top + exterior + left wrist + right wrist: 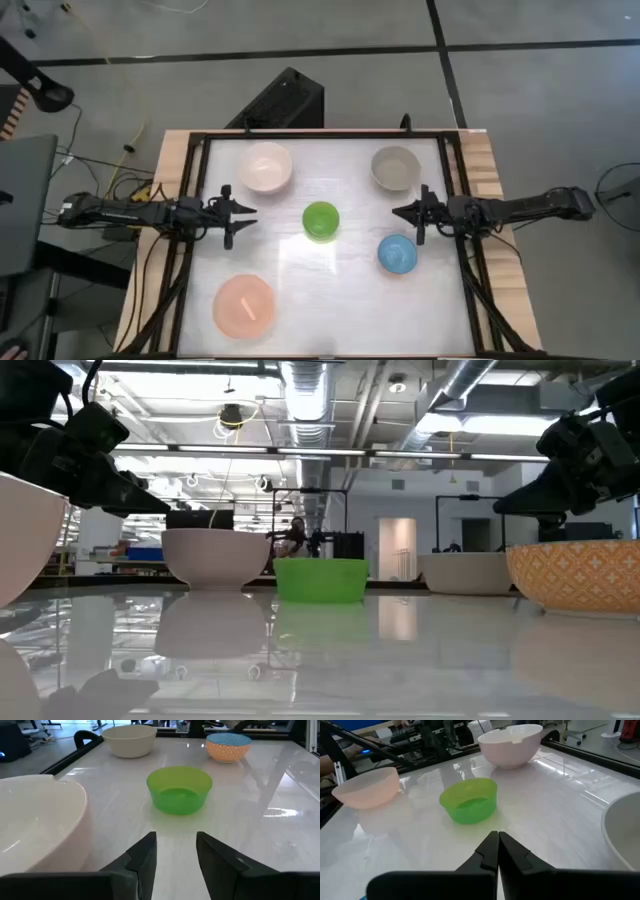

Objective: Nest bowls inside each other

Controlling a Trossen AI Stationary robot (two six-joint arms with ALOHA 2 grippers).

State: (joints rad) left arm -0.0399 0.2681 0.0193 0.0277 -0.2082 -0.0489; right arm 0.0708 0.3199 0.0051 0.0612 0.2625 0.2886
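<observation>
Five bowls rest on their bases, apart, on the white table. The cream-white bowl [265,167] is far left, the grey-beige bowl [395,167] far right, and the green bowl [321,221] in the middle. The light blue bowl [397,254], orange-patterned outside [228,746], is near right. The salmon-pink bowl [244,306] is near left. My left gripper [250,217] hovers left of the green bowl, its fingers [145,857] a little open and pointing at it. My right gripper [398,212] hovers right of the green bowl, shut [497,847], also pointing at it.
A black frame [320,133] runs along the table's far edge and both sides, with wooden boards outside it. Bare tabletop lies between the green bowl and each gripper. Beyond the far edge the low view shows a workshop room [320,510].
</observation>
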